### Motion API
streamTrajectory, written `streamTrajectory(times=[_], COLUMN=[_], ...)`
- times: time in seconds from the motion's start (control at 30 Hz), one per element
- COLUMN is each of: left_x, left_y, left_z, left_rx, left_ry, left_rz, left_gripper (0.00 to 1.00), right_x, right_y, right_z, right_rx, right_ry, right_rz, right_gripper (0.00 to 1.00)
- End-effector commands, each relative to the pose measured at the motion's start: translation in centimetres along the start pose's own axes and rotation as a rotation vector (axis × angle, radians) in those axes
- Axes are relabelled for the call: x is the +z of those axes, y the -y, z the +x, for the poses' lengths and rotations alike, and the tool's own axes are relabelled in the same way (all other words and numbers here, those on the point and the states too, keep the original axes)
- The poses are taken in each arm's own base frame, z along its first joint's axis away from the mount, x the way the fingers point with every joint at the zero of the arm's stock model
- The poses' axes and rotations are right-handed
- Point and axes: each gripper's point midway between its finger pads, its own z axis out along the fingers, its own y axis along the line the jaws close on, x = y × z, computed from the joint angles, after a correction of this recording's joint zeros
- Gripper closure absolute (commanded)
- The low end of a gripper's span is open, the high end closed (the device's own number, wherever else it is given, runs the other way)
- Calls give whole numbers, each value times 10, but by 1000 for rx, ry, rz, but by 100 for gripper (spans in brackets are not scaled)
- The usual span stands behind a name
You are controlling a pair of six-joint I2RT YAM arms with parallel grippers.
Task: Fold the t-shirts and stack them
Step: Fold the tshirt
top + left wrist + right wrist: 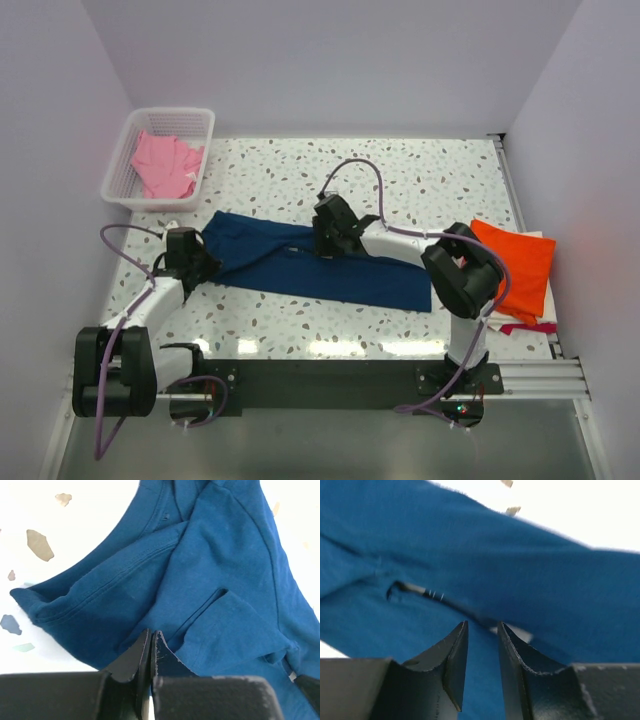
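Closest to the lens in the left wrist view, the two black tips of our left gripper [150, 647] are pressed together with only a hairline between them. We cannot tell whether a thin fold of cloth is nipped there. Just beyond the tips lies the navy t-shirt [210, 580], rumpled, with a sleeve and hemmed edges lying toward the speckled table [90, 510].

From above, we see that shirt in the middle of the table. Its long axis runs left to right, and its right end sits a little nearer our bases. Our left gripper is at the shirt's left end. Our right gripper [328, 243] is over the far long edge, near the middle. Its jaws stand partly apart, with a narrow gap and nothing visibly in it, and blurred blue cloth is directly ahead of them.

We judge that the coming fold depends on these two positions: the left arm at the short end, the right arm at the far edge.

Well apart at the right edge, the orange t-shirt [515, 265] lies folded. Over at the far left, the pink t-shirt [165, 165] sits in the white basket [175, 112].
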Motion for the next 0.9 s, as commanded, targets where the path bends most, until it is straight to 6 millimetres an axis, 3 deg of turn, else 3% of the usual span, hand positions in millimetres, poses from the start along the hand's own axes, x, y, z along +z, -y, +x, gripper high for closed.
streamTrajectory(times=[0.0,0.13,0.23,0.43,0.47,0.6,0.7,0.73,0.77,0.8,0.87], left_x=[1,-4,-11,-20,-21,-23,-25,-22,-12,-11,6], left_y=[14,27,28,32,32,37,51,50,47,55,51], left_z=[-12,-15,-19,-21,-21,-30,-52,-60,-59,-70,-70], left_rx=[2,19,23,34,35,38,34,32,33,35,42], left_ry=[40,42,63,81,85,112,152,177,156,165,141], left_rz=[67,126,132,162,162,176,174,148,117,116,68], left_gripper=[96,87,87,81,79,70,68,67,67,67,68], right_x=[-23,-34,-49,-61,-63,-49,-44,-31,-30,-26,-15], right_y=[-22,-20,-18,-34,-44,-64,-89,-93,-107,-112,-129], right_z=[-10,-12,-21,-46,-55,-60,-68,-62,-70,-69,-69], right_rx=[2,-7,-18,-38,-49,-112,-175,-200,-228,-244,-292], right_ry=[62,81,112,147,163,150,163,141,156,150,157], right_rz=[-66,-55,-39,-71,-87,-91,-122,-122,-149,-164,-191], right_gripper=[66,66,66,65,65,65,64,64,63,63,61])
